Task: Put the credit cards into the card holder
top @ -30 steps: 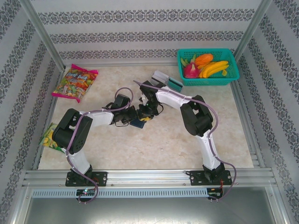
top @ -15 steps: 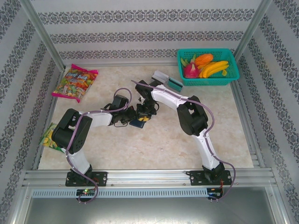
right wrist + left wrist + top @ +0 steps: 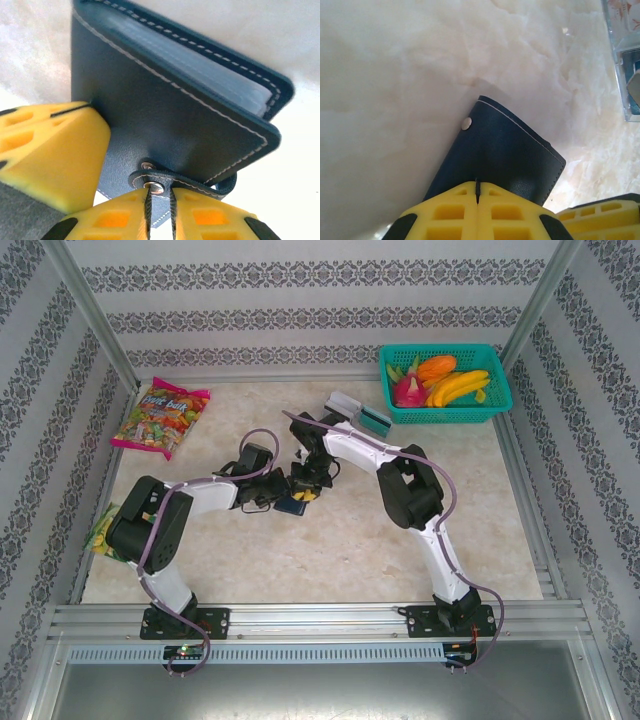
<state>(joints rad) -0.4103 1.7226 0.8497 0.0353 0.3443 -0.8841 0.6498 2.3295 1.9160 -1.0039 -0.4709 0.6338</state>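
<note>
Right gripper (image 3: 159, 199) is part open at the holder's (image 3: 165, 115) snap tab (image 3: 202, 184); left gripper (image 3: 477, 191) is clamping tight on its cover edge.

Two grippers are counted: the left gripper (image 3: 477, 191) and the right gripper (image 3: 159, 196). One navy card holder (image 3: 293, 505) is seen, fitted with one snap tab (image 3: 182, 181). At least two credit cards (image 3: 357, 412) are made out in a small cluster; their exact number cannot be told. One teal mesh basket (image 3: 440, 416) is counted, in which one pink dragon fruit (image 3: 407, 390), one orange fruit (image 3: 436, 367) and one bunch of bananas (image 3: 460, 386) are held. Two snack packets are counted: one candy bag (image 3: 160, 418) and one yellow-green packet (image 3: 103, 532).
</note>
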